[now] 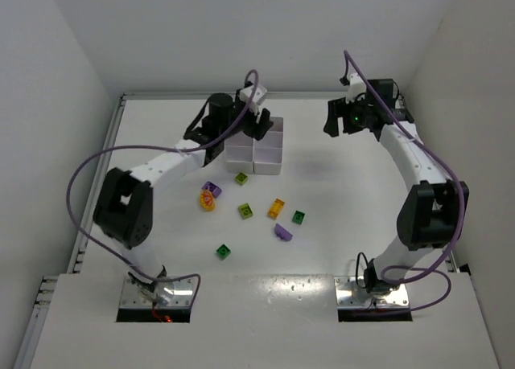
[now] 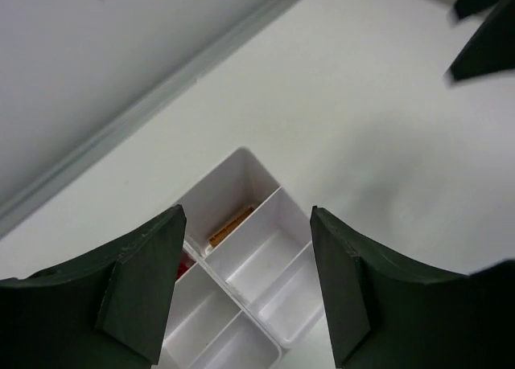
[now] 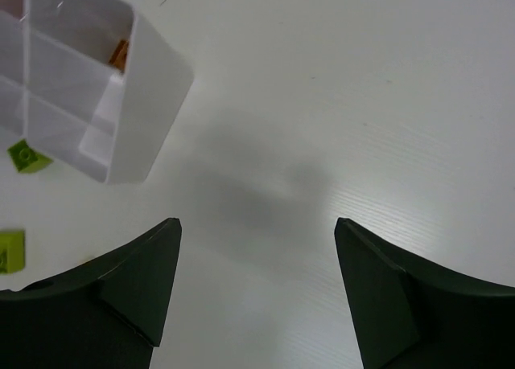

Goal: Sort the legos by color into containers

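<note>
While the left pincer [image 2: 247, 218] gapes empty, the containers [image 2: 273, 260] sit directly beneath.

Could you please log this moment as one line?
left gripper open above tray | right gripper open, empty | legos loose on table

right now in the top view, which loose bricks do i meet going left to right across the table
yellow-orange piece → nearest green brick → orange brick → rightmost green brick
</note>
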{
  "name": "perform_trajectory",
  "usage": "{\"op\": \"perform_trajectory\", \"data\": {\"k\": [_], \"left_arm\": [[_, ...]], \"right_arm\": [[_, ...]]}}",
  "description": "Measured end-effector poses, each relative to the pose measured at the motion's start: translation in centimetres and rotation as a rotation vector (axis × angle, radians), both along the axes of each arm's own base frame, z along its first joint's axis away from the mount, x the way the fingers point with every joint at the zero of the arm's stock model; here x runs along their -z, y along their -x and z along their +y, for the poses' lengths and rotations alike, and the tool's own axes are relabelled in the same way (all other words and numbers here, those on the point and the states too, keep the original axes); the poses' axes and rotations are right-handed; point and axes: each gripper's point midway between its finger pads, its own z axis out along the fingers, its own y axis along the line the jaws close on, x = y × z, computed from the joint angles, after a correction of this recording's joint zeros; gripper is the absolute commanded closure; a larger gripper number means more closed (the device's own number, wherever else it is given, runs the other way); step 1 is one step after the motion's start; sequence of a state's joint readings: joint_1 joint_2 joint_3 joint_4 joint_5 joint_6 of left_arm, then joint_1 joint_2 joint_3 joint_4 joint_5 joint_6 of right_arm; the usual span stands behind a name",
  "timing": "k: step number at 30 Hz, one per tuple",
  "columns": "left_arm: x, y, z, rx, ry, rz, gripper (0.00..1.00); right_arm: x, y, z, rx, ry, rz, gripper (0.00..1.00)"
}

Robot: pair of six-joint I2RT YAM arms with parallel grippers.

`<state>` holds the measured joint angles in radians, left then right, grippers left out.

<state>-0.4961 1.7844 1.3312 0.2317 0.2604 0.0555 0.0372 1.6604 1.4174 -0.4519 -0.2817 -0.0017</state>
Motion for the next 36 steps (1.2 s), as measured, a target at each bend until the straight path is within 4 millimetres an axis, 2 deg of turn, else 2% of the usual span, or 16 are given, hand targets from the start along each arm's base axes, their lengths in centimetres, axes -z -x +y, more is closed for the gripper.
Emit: {"op": "perform_trajectory", "data": {"k": [2,3,5,7,9,11,14,16,19,21,23,28,31,36], "left_arm": [[-4.7,2.1,0.9,0.010,0.055,-0.056,0.33],[-7.4,3.4,1.6,0.016,0.089,-0.088,0.33],[-11.7,5.2,3.2,0.013,0.134,-0.146,0.37],[-14.1,6.4,5.3,-0.012,0.155,-0.172,0.37],[-14.7,7.1,7.8,-0.057,0.150,-0.157,0.38],[-13.6,7.1,10.2,-0.111,0.125,-0.109,0.37],[-9.4,7.2,13.7,-0.196,0.051,0.036,0.32],[-6.1,7.9,15.6,-0.239,-0.010,0.150,0.32],[-1.6,9.9,17.6,-0.272,-0.083,0.286,0.32],[0.9,11.9,18.5,-0.282,-0.127,0.357,0.31],[2.4,13.8,19.2,-0.285,-0.159,0.386,0.31],[4.8,17.8,20.6,-0.284,-0.222,0.412,0.31],[5.8,19.1,21.1,-0.271,-0.254,0.437,0.31],[6.5,20.1,21.2,-0.237,-0.275,0.476,0.31]], "right_arm": [[0.7,1.0,1.6,-0.076,-0.010,0.021,0.29],[0.9,1.7,2.8,-0.133,-0.015,0.032,0.32],[1.2,3.1,5.1,-0.249,-0.018,0.053,0.38],[2.0,5.0,7.2,-0.363,-0.002,0.086,0.39],[3.6,7.7,8.8,-0.489,0.028,0.142,0.41],[5.8,10.8,9.6,-0.597,0.064,0.215,0.39],[9.9,15.8,9.0,-0.702,0.117,0.369,0.35],[11.8,18.5,8.3,-0.749,0.156,0.454,0.33],[13.4,20.9,7.9,-0.801,0.205,0.516,0.30],[13.8,21.3,8.0,-0.820,0.230,0.523,0.27],[14.0,21.6,8.4,-0.838,0.246,0.518,0.23],[14.8,21.5,9.4,-0.857,0.302,0.484,0.22],[15.8,22.0,10.0,-0.859,0.348,0.475,0.22],[16.6,22.3,10.9,-0.844,0.399,0.459,0.22]]}}
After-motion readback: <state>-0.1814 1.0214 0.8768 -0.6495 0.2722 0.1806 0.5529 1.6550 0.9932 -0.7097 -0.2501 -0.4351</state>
